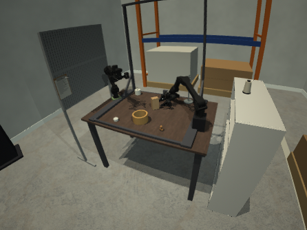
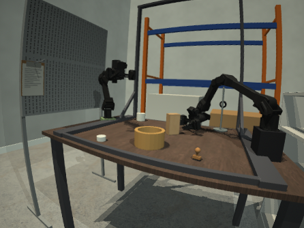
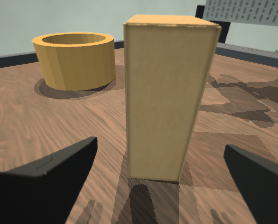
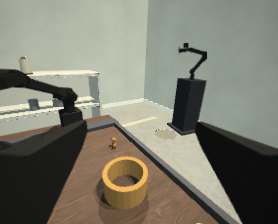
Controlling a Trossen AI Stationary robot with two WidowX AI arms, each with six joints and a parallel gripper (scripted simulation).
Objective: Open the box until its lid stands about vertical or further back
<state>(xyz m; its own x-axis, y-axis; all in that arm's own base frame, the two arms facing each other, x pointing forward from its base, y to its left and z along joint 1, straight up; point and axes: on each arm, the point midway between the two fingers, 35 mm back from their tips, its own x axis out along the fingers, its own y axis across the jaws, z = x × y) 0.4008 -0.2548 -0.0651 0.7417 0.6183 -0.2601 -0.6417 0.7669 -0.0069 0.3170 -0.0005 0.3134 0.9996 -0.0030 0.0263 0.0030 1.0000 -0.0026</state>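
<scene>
A grey-walled workshop with an orange and blue storage rack (image 1: 139, 35) (image 2: 145, 65) surrounds the dark brown wooden table (image 1: 127, 133) (image 2: 218, 161) (image 3: 30, 130) (image 4: 90, 175). The step in hand looks like the left arm's approach to the carton, with the lid still to be opened. Next, I judge, the left gripper should move forward until the walls lie between its fingers, then close gently to steady the box; thin card could buckle or tip under a hard squeeze.

The left gripper's black fingers (image 1: 166, 98) (image 2: 188, 121) are wide open and hold nothing, one on either side of the carton in the wrist view. They appear just short of it, though the depth is hard to judge from there. The right gripper (image 1: 126, 75) (image 2: 132, 74) (image 4: 142, 126) is wide open too, holding nothing, raised well apart from the box.

Outward from the left fingers, the tall tan paper carton (image 1: 155, 103) (image 2: 173, 123) (image 3: 162, 100) stands upright on the table, its top shut. Beyond it sits a round ochre open-topped tub (image 1: 140, 120) (image 2: 149, 141) (image 3: 80, 67) (image 4: 125, 196); farther off are a small orange knobbed figure (image 1: 161, 128) (image 2: 197, 156) (image 4: 114, 144) and a low white cylinder (image 1: 115, 119) (image 2: 101, 138).
</scene>
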